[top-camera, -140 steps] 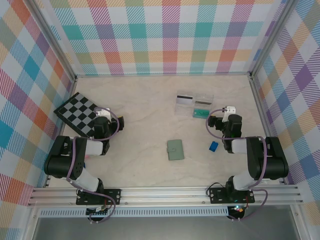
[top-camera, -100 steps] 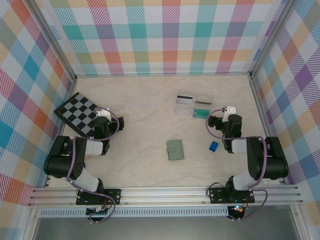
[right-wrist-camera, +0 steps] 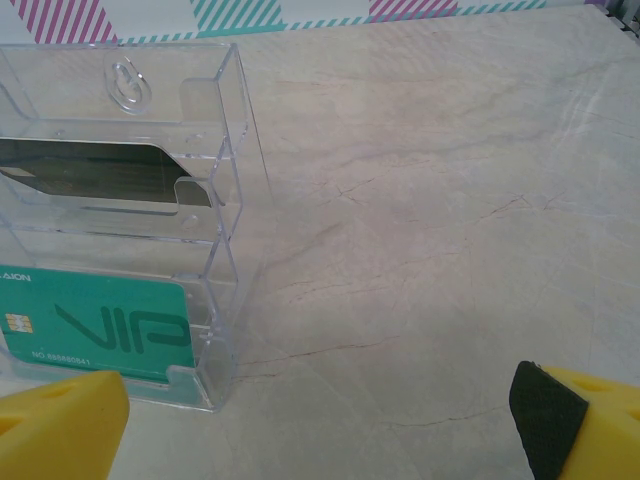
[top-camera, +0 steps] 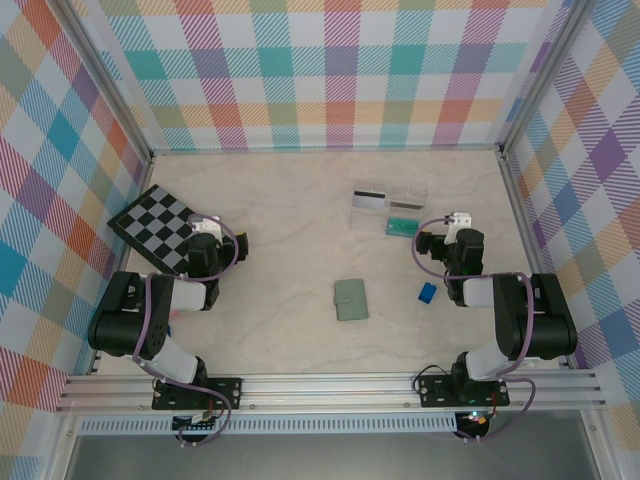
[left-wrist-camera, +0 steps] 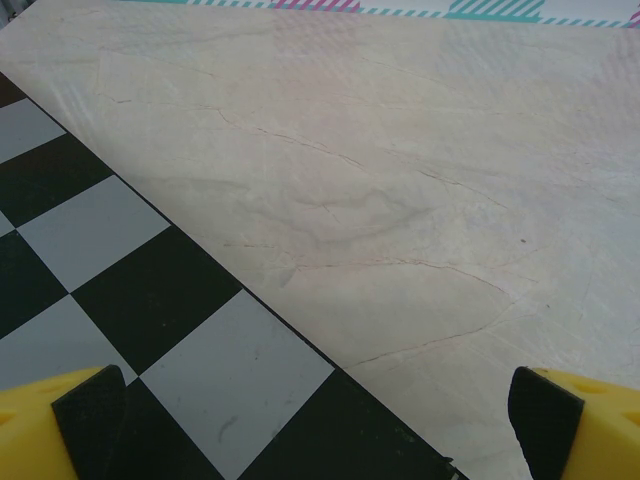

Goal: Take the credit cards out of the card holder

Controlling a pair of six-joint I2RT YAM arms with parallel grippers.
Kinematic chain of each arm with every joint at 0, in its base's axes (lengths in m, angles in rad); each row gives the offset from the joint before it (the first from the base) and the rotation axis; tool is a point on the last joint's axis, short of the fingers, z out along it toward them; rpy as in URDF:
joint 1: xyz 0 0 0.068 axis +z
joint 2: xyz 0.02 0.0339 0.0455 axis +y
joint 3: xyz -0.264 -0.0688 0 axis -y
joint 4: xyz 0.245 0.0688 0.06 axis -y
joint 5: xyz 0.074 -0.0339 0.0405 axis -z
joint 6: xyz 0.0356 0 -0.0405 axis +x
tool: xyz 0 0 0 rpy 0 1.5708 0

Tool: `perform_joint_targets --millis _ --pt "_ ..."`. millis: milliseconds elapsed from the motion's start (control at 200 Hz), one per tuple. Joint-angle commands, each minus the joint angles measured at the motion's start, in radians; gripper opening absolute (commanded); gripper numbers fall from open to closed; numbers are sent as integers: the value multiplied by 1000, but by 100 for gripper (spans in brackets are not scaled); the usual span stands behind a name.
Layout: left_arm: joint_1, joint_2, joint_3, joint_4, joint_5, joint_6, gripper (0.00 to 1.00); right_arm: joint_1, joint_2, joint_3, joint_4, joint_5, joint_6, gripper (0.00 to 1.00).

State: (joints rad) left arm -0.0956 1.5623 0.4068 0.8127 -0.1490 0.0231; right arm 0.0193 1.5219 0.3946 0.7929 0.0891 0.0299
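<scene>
Holder (top-camera: 351,299): closed, between our arms; we should pin it, then unsnap.
Left claw (left-wrist-camera: 318,415): wide, empty.
Right claw (right-wrist-camera: 305,420): wide, empty.

teal-green credit card (right-wrist-camera: 95,325), large "VIP" lettering

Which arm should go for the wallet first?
Right, probably. The closed wallet lies nearer the right gripper than the left gripper, which sits at the checkerboard edge. Both grippers are open. Mind the blue block on the way.
</scene>
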Motion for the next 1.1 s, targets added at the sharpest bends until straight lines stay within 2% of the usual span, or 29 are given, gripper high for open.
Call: perform_joint_targets --millis 0,245,345,415,525,700,835,910,1010,1100 --pt "13 4 11 0 8 1 100 -4 0 10 26 1 14 100" --pt "13 -8 3 8 6 3 100 -4 -13 4 24 8 18 100" --pt "13 -95 25 -102 -41 -20 100 -4 -92 9 -47 29 24 100" --pt "13 -172 66 -252 -75 -43 100 -4 -174 29 -153 67 45 100" --pt "12 -274 130 -457 -75 -81 100 -4 -301 91 -422 111 97 100" --pt "10 -408 268 -803 -70 -220 100 -4 -430 285 -889 129 283 100" --pt "8 -460 375 -1022 23 -324 100 -4 -424 439 -1181 68 390 100" --pt "5 -457 435 -1150 75 -373 100 -4 -398 507 -1304 -30 422 100" --pt "4 -437 491 -1253 150 -456 100 7 -367 546 -1393 -177 460 100" --pt "-4 -405 513 -1305 214 -495 100 80 -349 553 -1427 -269 461 95"
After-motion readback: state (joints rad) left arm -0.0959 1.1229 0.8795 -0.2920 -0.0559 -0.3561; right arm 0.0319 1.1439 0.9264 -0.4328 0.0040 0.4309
